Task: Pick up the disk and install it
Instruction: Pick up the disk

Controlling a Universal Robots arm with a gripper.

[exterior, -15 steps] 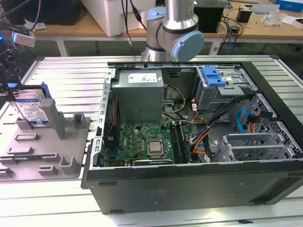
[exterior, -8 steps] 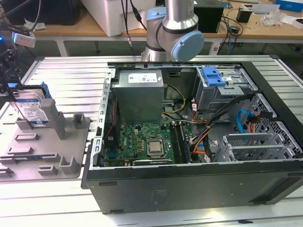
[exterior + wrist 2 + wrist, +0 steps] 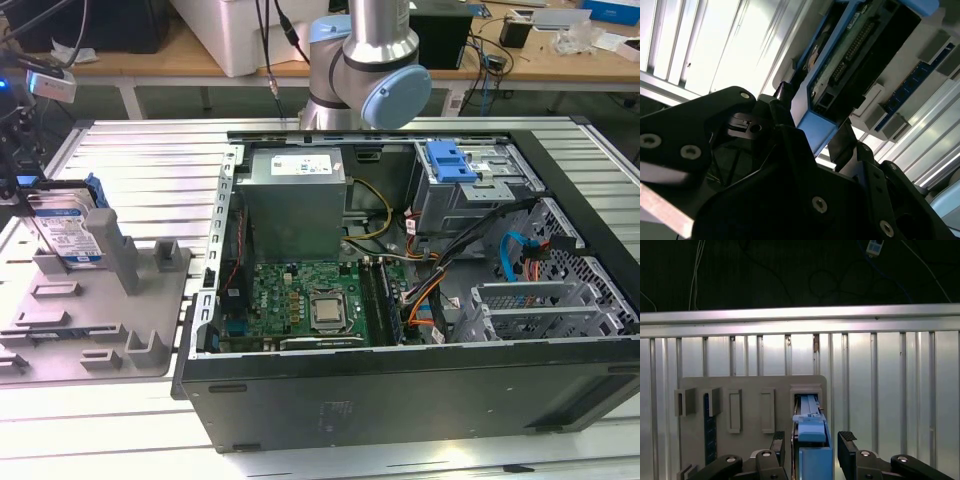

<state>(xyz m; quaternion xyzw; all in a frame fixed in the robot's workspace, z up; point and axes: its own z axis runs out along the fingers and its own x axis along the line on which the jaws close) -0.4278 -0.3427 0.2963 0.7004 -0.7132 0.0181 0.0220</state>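
Note:
The disk (image 3: 65,235), silver with a blue-and-white label and a blue caddy rail, stands on edge in a slot of the grey fixture (image 3: 100,320) at the exterior view's left. My gripper (image 3: 25,195) hangs right at it. In both wrist views the black fingers (image 3: 847,440) flank the disk's blue rail (image 3: 812,460), with a narrow gap on each side. The gripper (image 3: 812,437) is open around the disk (image 3: 850,55), whose connector edge faces the second wrist camera. The gripper (image 3: 812,115) straddles the rail's end.
An open computer case (image 3: 400,400) lies on the slatted metal table (image 3: 140,150) at the exterior view's right, showing motherboard, power supply and cables. A grey drive cage with a blue latch bracket (image 3: 450,160) sits in its far corner. The fixture (image 3: 750,390) has upright posts.

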